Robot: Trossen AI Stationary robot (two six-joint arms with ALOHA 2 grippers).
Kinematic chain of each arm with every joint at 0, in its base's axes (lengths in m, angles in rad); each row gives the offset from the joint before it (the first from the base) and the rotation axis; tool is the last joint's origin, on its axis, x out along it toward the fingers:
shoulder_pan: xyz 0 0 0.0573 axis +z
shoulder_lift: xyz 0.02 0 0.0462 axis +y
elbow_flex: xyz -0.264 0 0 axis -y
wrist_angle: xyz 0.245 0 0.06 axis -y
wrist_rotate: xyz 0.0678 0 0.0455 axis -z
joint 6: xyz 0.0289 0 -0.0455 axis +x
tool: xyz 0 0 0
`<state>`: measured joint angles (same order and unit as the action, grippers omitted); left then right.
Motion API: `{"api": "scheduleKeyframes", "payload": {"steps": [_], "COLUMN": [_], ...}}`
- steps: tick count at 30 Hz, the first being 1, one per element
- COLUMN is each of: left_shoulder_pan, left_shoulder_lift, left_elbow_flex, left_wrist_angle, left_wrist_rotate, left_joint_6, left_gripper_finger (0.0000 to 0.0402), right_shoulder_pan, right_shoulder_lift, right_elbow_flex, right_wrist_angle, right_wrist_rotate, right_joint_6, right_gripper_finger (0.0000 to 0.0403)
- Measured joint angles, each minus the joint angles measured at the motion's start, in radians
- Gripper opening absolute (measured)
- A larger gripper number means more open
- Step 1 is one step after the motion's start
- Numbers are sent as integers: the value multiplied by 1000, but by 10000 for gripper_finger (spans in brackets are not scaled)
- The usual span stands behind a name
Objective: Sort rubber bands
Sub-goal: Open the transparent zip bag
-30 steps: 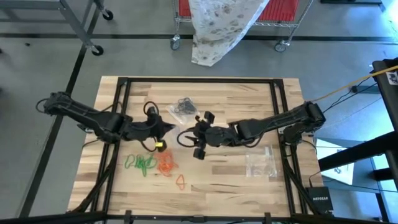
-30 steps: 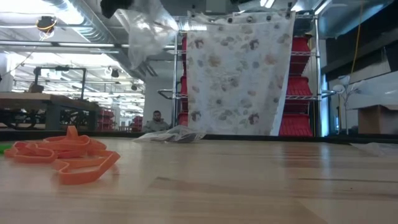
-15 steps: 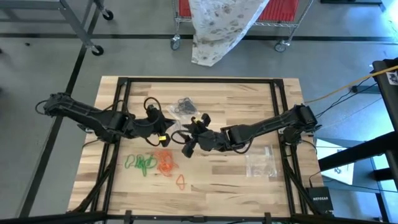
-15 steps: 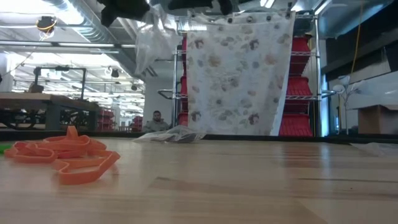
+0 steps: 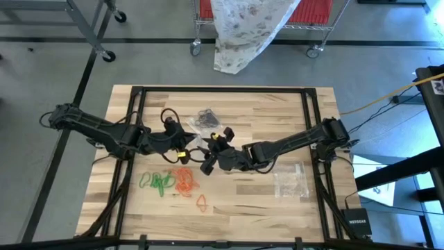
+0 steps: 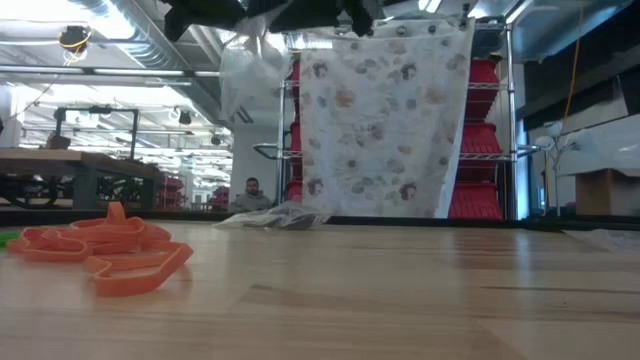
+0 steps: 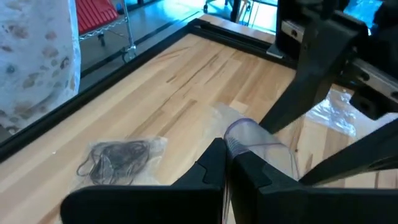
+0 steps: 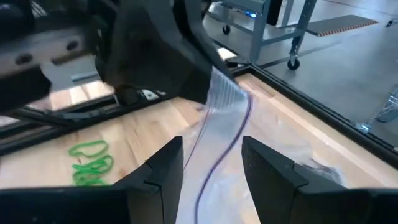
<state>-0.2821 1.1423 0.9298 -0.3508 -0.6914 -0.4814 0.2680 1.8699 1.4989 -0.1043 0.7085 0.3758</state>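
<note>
My left gripper (image 5: 186, 147) hangs above the table's middle, shut on a clear plastic bag (image 7: 252, 140) with a purple zip line. My right gripper (image 8: 211, 174) faces it from the table's right, open, with one finger on each side of the hanging bag (image 8: 227, 118). I cannot tell whether it touches the bag. On the table lie green rubber bands (image 5: 158, 182), a heap of orange ones (image 5: 185, 182) and a single orange one (image 5: 202, 202). Black bands lie inside another clear bag (image 5: 206, 119) at the far middle. My left gripper pinches the clear bag between its two shut fingers, near the bag's zip edge (image 7: 231, 144). The fingers come from the table's left, slanting a little downward. The bag hangs below them (image 6: 245, 70), clear of the table and slack.
Several empty clear bags (image 5: 291, 182) lie at the near right. A dark frame (image 5: 139, 94) runs round the tabletop. Bare wood shows at the near middle (image 5: 257, 205). Beyond the table stand a red wire cart and a flowered cloth (image 6: 385, 120).
My right gripper has moved toward the table's left, sunk a little and rolled, coming up to the hanging bag and my left gripper. My left gripper has stayed in place, still shut on the bag.
</note>
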Motion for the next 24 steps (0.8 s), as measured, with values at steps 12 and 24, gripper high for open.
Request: {"api": "scheduleKeyframes", "payload": {"steps": [12,24], "left_shoulder_pan": [-21,-55], "left_shoulder_lift": [0,-1], "left_elbow_flex": [0,0], "left_wrist_angle": [-5,-119], "left_wrist_rotate": [43,74], "left_joint_6": [71,130], "left_gripper_finger": [1,1], "right_shoulder_pan": [1,0], "right_shoulder_lift": [7,7], "right_elbow_flex": [14,175], "right_wrist_angle": [-56,-312], "right_wrist_rotate": [96,-84], "right_joint_6": [-175,-246], "right_gripper_finger": [20,1]}}
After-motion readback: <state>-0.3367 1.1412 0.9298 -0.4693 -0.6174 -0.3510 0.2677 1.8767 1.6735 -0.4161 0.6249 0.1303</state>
